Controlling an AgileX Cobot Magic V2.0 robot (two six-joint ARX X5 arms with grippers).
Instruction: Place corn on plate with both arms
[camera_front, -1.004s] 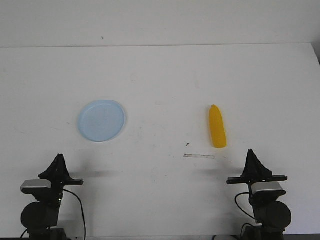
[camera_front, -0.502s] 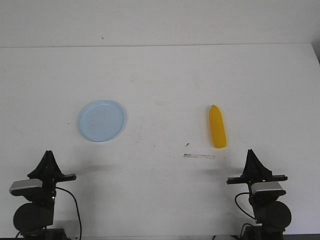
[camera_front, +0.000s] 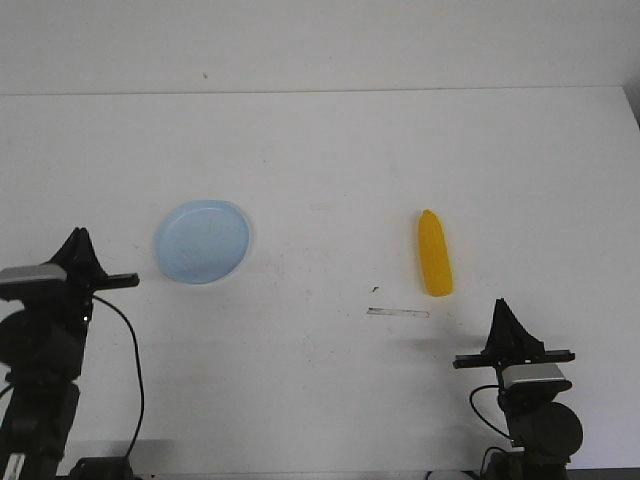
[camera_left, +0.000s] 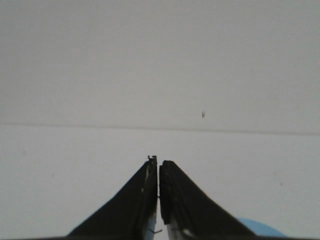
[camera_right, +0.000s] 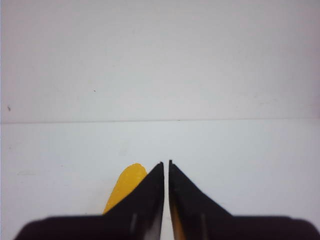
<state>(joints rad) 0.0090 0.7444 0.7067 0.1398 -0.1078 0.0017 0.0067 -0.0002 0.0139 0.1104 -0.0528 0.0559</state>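
Observation:
The yellow corn lies on the white table, right of centre, its tapered tip pointing away. The pale blue plate lies left of centre, empty. My left gripper is shut and empty, raised to the left of the plate; a sliver of the plate shows in the left wrist view behind the gripper. My right gripper is shut and empty, low near the front edge, just in front of the corn. In the right wrist view the corn shows beyond the gripper, partly hidden by it.
A thin dark scratch mark lies on the table in front of the corn. The table's far edge meets a white wall. The table's right edge shows at the far right.
My left arm has risen and swung to the left and forward, its gripper now level with the plate. The right arm, corn and plate have not moved.

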